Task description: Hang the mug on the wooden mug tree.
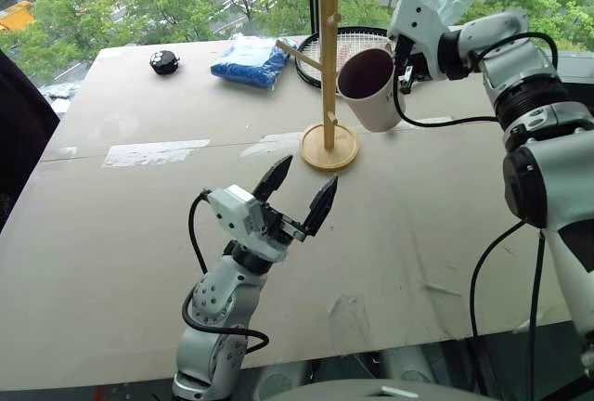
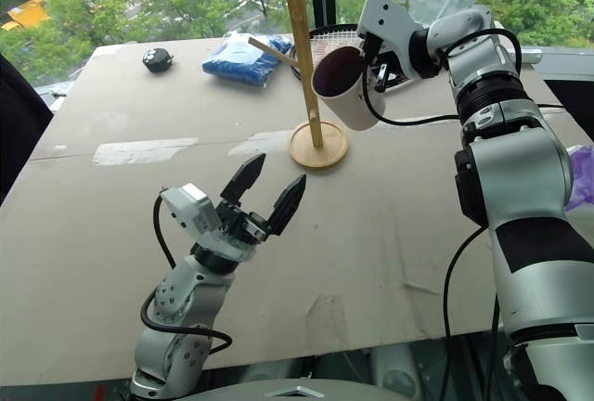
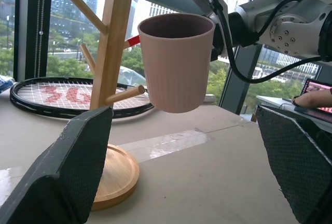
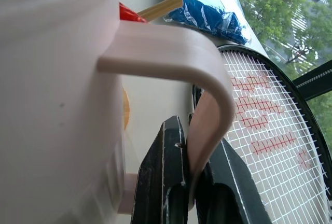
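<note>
The mug (image 1: 371, 90), white with a dark maroon inside, hangs tilted in the air just right of the wooden mug tree (image 1: 328, 67), its mouth turned toward the pole. My right gripper (image 4: 194, 130) is shut on the mug's loop handle (image 4: 207, 105), which is on the side away from the pole. In the left wrist view a lower peg (image 3: 124, 94) reaches up to the mug's side. The tree stands on its round disc base (image 1: 329, 148) at the table's middle back. My left gripper (image 1: 306, 176) stands open and holds nothing, nearer the table's front, pointing up toward the tree.
A black-framed tennis racket (image 1: 357, 44) lies behind the tree. A blue packet (image 1: 249, 60) and a small black object (image 1: 164, 62) lie at the back left. The table (image 1: 111, 234) is bare between my left gripper and the tree. A person's hand (image 3: 314, 99) rests at the far right.
</note>
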